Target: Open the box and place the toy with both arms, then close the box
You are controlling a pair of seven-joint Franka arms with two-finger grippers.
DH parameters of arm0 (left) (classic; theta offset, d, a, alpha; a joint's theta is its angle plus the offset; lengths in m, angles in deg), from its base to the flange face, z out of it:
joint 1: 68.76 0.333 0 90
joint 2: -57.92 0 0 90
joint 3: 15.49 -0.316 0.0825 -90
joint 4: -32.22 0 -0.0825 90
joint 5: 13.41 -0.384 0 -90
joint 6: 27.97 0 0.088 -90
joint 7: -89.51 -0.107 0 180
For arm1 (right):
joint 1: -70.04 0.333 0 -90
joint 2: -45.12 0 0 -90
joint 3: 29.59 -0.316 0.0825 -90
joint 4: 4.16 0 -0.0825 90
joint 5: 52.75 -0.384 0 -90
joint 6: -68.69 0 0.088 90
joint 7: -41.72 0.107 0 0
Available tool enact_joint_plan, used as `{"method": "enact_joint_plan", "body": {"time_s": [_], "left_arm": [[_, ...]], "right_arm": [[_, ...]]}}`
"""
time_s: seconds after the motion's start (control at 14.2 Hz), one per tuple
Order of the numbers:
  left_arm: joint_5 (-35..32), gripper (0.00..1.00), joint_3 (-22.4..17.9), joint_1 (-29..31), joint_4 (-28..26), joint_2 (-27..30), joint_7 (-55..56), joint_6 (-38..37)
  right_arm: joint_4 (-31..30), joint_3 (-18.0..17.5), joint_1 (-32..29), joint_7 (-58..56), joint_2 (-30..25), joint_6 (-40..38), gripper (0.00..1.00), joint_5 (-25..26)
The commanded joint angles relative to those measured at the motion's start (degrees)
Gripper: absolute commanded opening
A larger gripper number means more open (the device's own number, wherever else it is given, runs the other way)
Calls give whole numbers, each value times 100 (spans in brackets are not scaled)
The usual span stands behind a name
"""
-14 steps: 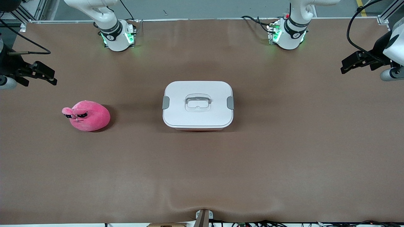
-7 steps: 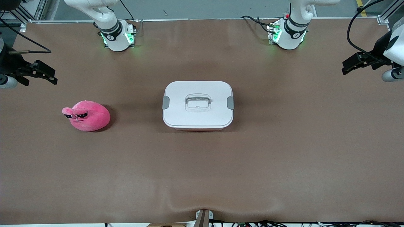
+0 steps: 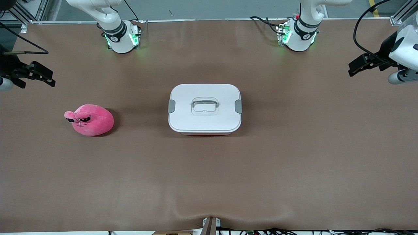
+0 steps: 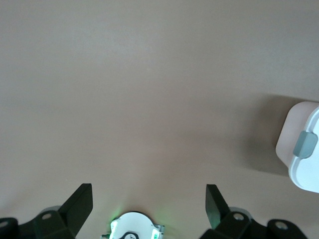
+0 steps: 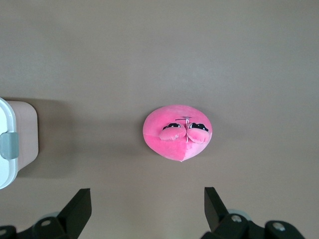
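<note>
Both grippers have stayed nearly in place. You see the left gripper [image 3: 354,67] and right gripper [image 3: 45,76] spread wide, empty, at the table ends. The box [image 3: 204,109] sits lidded; the toy [image 3: 93,120] lies apart.

Two white arms rise from round bases, the right base [image 3: 121,39] at the frame's upper left and the left base [image 3: 297,37] at upper right, each with a black band and green lights (glowing onto the brown cover). Black cables loop to each wrist. The right gripper [image 3: 36,74] and left gripper [image 3: 362,63] are black, with wedge-shaped fingers [image 4: 79,204].
</note>
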Motion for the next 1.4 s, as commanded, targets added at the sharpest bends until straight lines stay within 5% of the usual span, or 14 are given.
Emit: {"method": "enact_joint_plan", "body": {"time_s": [0.0,0.42,0.91,1.33], "left_arm": [[25,100,213,-27,47,7,509,-102],[34,100,828,17,12,-72,1871,-102],[130,100,1004,-115,20,-151,2627,-41],[359,100,1917,-141,-304,-318,4761,459]], "right_arm": [[46,-24,-27,-70,-45,-75,100,24],[-322,-24,-1,-87,-9,248,100,-3],[-472,-24,-44,-272,623,865,100,58],[-525,-24,-36,-281,1132,1146,100,59]]}}
